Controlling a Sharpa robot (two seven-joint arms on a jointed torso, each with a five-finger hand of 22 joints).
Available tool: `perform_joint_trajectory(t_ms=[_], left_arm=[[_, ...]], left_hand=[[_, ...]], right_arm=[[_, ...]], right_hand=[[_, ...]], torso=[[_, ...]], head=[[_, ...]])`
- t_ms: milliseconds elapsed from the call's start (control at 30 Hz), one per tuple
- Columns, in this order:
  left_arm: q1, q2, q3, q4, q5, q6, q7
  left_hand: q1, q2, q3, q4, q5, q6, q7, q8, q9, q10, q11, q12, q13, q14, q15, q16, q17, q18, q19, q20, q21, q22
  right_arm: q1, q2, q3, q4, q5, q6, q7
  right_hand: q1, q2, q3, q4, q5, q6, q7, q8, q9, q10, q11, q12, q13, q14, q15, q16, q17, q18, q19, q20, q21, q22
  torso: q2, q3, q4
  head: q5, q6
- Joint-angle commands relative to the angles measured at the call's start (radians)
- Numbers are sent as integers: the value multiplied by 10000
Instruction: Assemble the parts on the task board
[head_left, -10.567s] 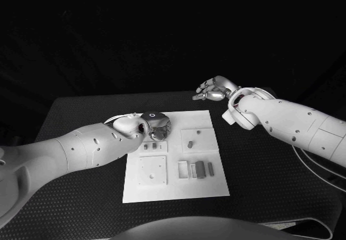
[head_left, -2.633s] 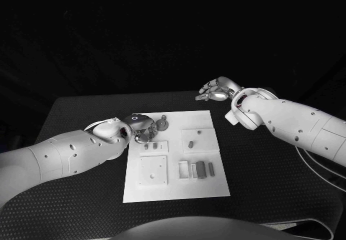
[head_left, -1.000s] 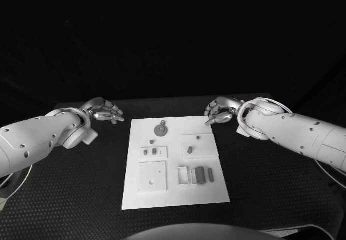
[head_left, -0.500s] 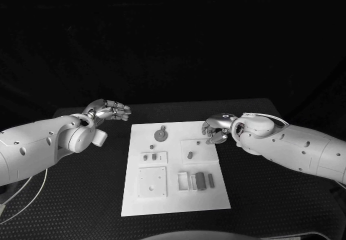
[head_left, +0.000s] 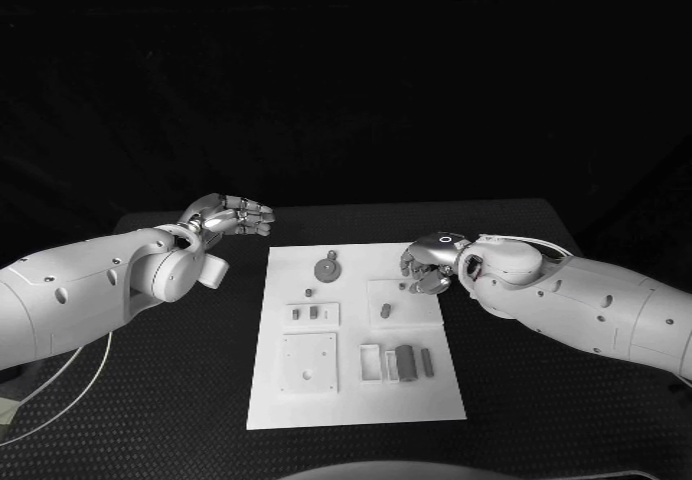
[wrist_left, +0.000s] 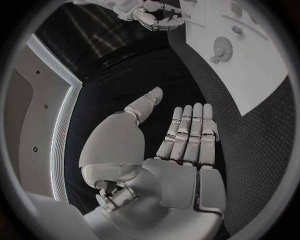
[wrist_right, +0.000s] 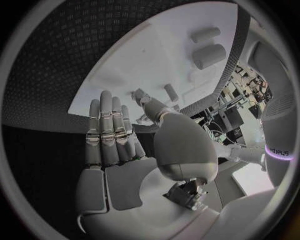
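The left hand (head_left: 231, 215) hung above the table (head_left: 144, 390), left of the board (head_left: 355, 400), fingers straight and together, holding nothing. The grey parts (head_left: 405, 361) lay on the board, a round one (head_left: 329, 268) near its far edge. The right hand (head_left: 428, 262) hovered over the board's far right corner, fingers extended, empty.

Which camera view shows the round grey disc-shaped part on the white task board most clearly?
The left wrist view: the round grey disc-shaped part lies flat and unobstructed near the white task board's far end. The head view shows it smaller. In the right wrist view I cannot identify it with certainty.
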Motion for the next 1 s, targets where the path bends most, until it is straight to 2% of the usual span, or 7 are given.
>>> perform_joint_trajectory(t_ms=[33, 300, 400, 733, 1000], left_arm=[[12, 47, 6, 60, 145, -32, 265], [13, 47, 6, 89, 145, -2, 235], [13, 41, 6, 102, 145, -12, 231], [13, 64, 6, 114, 145, 44, 215], [13, 76, 6, 114, 145, 43, 219]], left_hand=[[-43, 45, -76, -1, 24, -5, 67, 32, -18, 55, -1, 60, -12, 42, 34, -55, 15, 34, 19, 57, 32, -19], [-44, 53, -83, 6, 23, -8, 117, 35, -29, 91, 50, 57, -39, 59, 62, -79, 30, 58, 23, 79, 30, -74], [-45, 50, -87, 7, 19, -10, 125, 36, -33, 97, 65, 52, -49, 74, 76, -81, 37, 67, 25, 90, 31, -91], [-43, 47, -94, 13, 15, -6, 129, 45, -41, 111, 114, 38, -82, 136, 110, -79, 67, 103, 35, 121, 35, -143], [-12, 37, -87, -7, 19, -19, 131, 41, -48, 108, 122, 30, -97, 149, 116, -85, 76, 120, 36, 130, 36, -163]], right_arm=[[-18, 73, -3, -73, -248, -163, -43], [-99, 276, -27, -223, -232, 4, 24], [-119, 312, -47, -270, -221, 22, 31], [-183, 502, -92, -612, -203, 114, 35], [-260, 621, -157, -690, -178, 310, 92]], right_hand=[[-60, 51, 49, -2, 20, 102, 8, 69, -18, 127, -5, -69, -15, 140, -19, 65, 47, 133, 146, -2, 32, -6], [-96, 118, 54, 0, 20, 172, -19, 96, -30, 273, -43, -120, -37, 242, -60, 51, 141, 133, 266, -30, 27, -3], [-102, 152, 58, 1, 20, 193, -27, 105, -33, 309, -53, -135, -42, 264, -70, 45, 166, 133, 294, -38, 25, -1], [-151, 492, 110, -1, 20, 258, -54, 124, -55, 427, -81, -217, -70, 326, -95, 2, 270, 133, 368, -62, -6, 7], [-143, 543, 123, -7, 21, 256, -54, 121, -60, 432, -81, -231, -75, 325, -95, -8, 281, 133, 367, -64, -15, 7]], torso=[[-1, -4, 4], [-1, 10, 6], [-4, 1, -1], [-4, 0, 7], [-3, -3, 4]], head=[[-2, -32], [18, -77], [18, -100], [13, -142], [38, -172]])
